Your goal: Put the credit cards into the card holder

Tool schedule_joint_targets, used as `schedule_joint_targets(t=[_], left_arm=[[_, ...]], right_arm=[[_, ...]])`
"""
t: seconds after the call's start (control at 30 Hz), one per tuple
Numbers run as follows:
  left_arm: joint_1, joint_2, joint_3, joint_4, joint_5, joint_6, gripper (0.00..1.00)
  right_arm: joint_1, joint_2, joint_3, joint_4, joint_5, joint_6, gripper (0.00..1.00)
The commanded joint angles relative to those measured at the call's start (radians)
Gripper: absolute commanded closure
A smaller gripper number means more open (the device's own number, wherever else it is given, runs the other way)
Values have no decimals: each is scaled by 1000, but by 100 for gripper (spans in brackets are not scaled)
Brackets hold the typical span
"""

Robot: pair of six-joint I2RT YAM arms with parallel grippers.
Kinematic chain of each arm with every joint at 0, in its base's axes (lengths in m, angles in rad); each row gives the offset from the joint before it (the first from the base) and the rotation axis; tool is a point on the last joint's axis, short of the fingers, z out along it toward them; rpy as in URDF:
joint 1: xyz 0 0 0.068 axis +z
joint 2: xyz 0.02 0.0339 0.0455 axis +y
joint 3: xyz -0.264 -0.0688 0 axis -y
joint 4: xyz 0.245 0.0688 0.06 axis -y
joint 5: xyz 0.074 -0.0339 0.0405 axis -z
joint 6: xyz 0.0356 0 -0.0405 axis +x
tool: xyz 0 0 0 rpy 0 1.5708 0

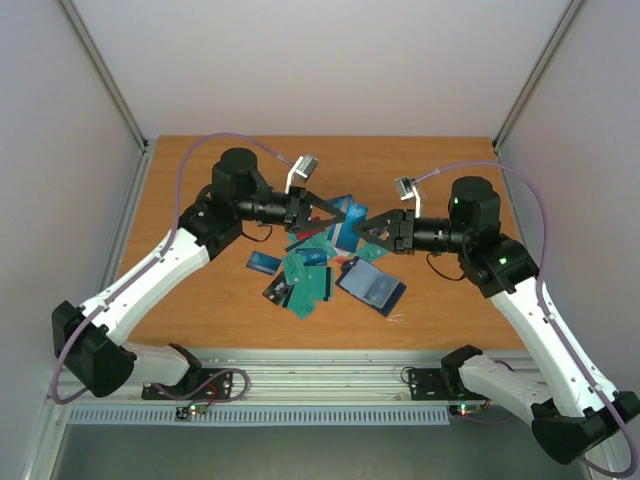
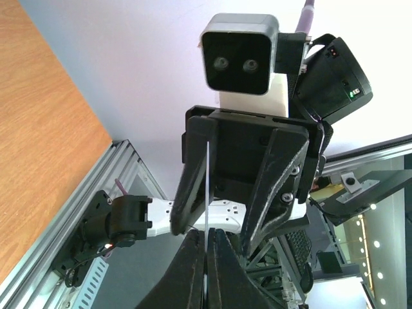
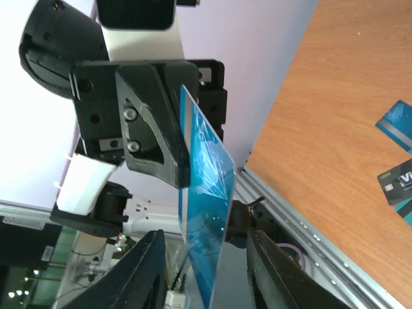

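My two grippers meet tip to tip above the middle of the table. The left gripper (image 1: 340, 214) (image 2: 207, 235) is shut on one end of a blue credit card (image 1: 352, 212) (image 3: 207, 206), which shows edge-on as a thin pale line (image 2: 208, 187) in the left wrist view. The right gripper (image 1: 361, 226) (image 3: 205, 261) is open, its fingers standing on either side of that card with gaps showing. Below them lies a loose pile of credit cards (image 1: 305, 285), mostly teal. The dark navy card holder (image 1: 372, 285) lies flat at the pile's right side.
A blue card (image 1: 262, 262) (image 3: 396, 125) lies apart at the pile's left, with a dark card (image 3: 399, 183) beside it. Grey walls close in the table on three sides. An aluminium rail (image 1: 330, 360) runs along the near edge by the arm bases.
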Motion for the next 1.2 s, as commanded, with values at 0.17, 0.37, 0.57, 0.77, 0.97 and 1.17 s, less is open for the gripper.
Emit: schedule_joint_targets(t=[0.17,0.37,0.57,0.77,0.97,1.17], left_arm=[[1,-31,-17,62,-11,-21,100],[1,-12,-14,62,-9,-21,100],[0,31,-21,63,-2,-14,94],[1,111,-19,-78,-44,113,66],[-15,215,-8,-247,-150,282,53],[-85,395,109,-470,-309,501,65]], right_arm=[[-25,29,32,106,-89,53,79],[-25,34,7,147,-99,74,95],[-25,17,-11,105,-51,66,99],[-43,-38,-68,-180,161,-14,99],[-128,-109,-228,-339,256,-31,99],[-211,-78,-351,-366,237,-74,99]])
